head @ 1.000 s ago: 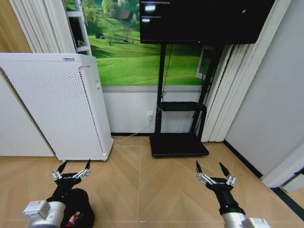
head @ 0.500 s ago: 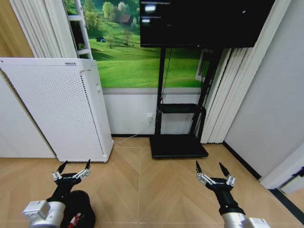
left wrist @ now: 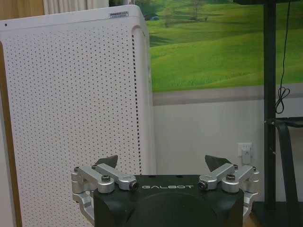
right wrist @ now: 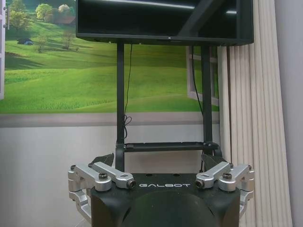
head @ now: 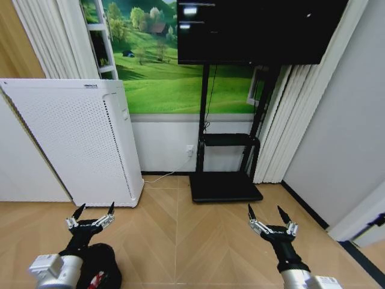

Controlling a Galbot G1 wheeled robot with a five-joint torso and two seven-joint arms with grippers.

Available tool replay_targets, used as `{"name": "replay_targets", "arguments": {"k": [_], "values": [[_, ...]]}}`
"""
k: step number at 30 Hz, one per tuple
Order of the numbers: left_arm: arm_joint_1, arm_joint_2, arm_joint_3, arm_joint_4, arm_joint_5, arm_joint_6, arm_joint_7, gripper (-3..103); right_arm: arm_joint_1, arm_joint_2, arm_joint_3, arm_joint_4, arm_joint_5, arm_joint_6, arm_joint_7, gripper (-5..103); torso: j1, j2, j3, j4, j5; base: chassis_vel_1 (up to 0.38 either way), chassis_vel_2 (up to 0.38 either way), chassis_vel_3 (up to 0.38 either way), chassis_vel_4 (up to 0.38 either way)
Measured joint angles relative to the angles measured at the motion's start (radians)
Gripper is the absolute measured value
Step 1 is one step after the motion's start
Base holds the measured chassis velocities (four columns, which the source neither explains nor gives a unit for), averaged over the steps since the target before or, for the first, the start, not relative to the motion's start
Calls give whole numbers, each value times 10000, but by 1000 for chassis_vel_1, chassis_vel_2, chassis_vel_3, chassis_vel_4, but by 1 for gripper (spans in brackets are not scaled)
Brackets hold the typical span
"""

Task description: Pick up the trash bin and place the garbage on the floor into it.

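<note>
A tall white air purifier [head: 78,141] stands on the herringbone floor [head: 180,241], the black trash bin [head: 103,265] sits low by the robot's left arm, a red-and-white scrap [head: 96,278] inside, and left tool [head: 90,218] and right tool [head: 270,220] hover, fingers apart, empty.

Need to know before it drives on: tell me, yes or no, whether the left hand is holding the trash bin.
No: in the head view the left hand is open and empty, above the trash bin standing on the floor.
</note>
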Motion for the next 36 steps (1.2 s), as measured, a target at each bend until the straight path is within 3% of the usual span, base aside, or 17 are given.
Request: {"name": "replay_targets", "arguments": {"k": [36], "values": [[0,0,-1,1,-2,-5,0,100,0,-1,0,-1,1,10,0,100,525,1480,956,0,2,2,2,-2,-1]]}}
